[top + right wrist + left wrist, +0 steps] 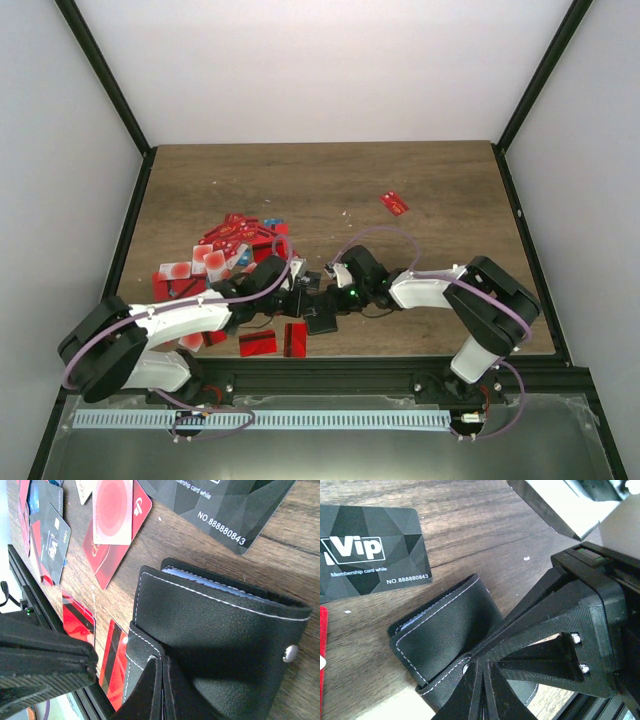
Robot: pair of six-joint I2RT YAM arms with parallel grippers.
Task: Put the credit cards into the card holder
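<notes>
**Spotter:** At the near middle of the table [440, 180], that is where you are working. The cards [225, 250] lie heaped to the left. There are strays too: two red ones by the front edge and one well off to the right.

**Operator:** And the holder?

**Spotter:** The holder [322, 322] lies flat just right of the heap, between your two arms. The black VIP card [367, 555] is just beside it. In the right wrist view, pale edges show inside the holder's far lip.

**Operator:** Which step am I on?

**Spotter:** Opening the holder, I'd judge. You carry no card in either claw. Your right claw [162, 677] has its fingers together, clamped on the stitched flap at the holder's near edge. Your left claw [479, 680] is shut as well, but raised clear of the holder as far as its own camera shows. The other arm's frame blocks part of that view.

**Operator:** What does the next move call for?

**Spotter:** You need one claw to pin the body and the other to peel the flap, so the mouth gapes wide enough for a card. Pull gently, because the leather should flex and the whole thing may slide on the wood. The snap [290, 653] sits bare, so I take the strap to be unfastened. Only once the holder is open should you free a claw for a card.
</notes>
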